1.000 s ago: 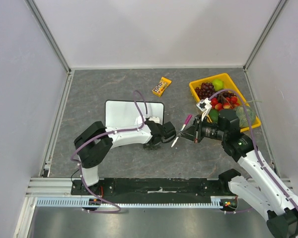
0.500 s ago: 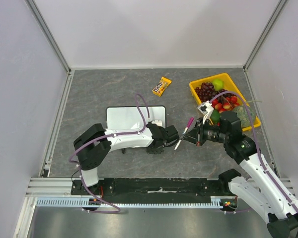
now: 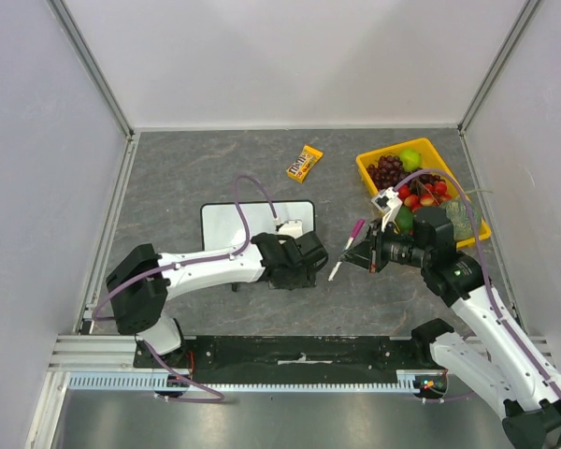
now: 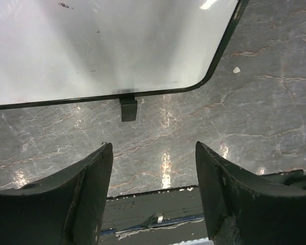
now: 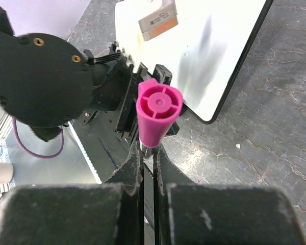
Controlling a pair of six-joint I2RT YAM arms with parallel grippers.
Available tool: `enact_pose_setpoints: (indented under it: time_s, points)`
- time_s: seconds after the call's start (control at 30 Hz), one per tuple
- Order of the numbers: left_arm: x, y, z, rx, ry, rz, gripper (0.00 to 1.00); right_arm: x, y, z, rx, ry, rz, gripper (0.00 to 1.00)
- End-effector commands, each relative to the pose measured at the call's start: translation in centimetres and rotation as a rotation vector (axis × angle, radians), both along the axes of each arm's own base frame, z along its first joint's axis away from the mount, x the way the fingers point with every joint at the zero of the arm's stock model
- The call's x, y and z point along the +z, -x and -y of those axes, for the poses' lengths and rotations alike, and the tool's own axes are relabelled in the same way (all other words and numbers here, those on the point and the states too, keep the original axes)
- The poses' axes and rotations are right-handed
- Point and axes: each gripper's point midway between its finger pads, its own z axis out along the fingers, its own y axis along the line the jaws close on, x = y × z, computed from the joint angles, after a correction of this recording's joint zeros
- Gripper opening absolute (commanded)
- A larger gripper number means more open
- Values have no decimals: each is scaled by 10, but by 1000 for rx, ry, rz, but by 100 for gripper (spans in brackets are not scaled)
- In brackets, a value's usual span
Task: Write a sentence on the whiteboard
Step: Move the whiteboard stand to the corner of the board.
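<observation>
The whiteboard (image 3: 243,224) lies flat on the grey table, its black-rimmed near edge and one black foot (image 4: 128,108) showing in the left wrist view. No sentence shows on its white face (image 5: 204,56). My left gripper (image 3: 310,260) hovers just off the board's near right corner, open (image 4: 153,145), with only bare table between its fingers. My right gripper (image 3: 367,253) is shut (image 5: 149,153) on a pink marker (image 3: 346,248), whose magenta end (image 5: 159,115) points at the camera. The marker hangs right of the board, apart from it.
A yellow tray (image 3: 437,148) with grapes, a green apple and red fruit stands at the back right, behind my right arm. A candy packet (image 3: 305,163) lies behind the board. Walls close in three sides of the table.
The left gripper has opened and let go of the whiteboard, which was already lying flat. The left arm's elbow swung out to the left. The right arm barely moved.
</observation>
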Motion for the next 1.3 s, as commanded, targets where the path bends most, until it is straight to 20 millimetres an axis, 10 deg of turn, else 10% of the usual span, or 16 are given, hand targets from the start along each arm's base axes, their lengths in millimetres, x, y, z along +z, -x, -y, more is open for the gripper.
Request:
enact_pose_setpoints:
  time_s: [0.0, 0.43, 0.7, 1.27]
  points:
    - [22, -2, -3, -34, 38, 57, 73, 17, -6, -1, 0, -10, 45, 0]
    - [48, 6, -97, 28, -8, 118, 90, 15, -13, -4, 10, 6, 43, 0]
    - [26, 9, -167, 200, 5, 21, 86, 8, -19, -9, 20, -6, 25, 0]
    - [-42, -1, -172, 171, -75, -11, 64, 7, -27, -13, 27, -12, 27, 0]
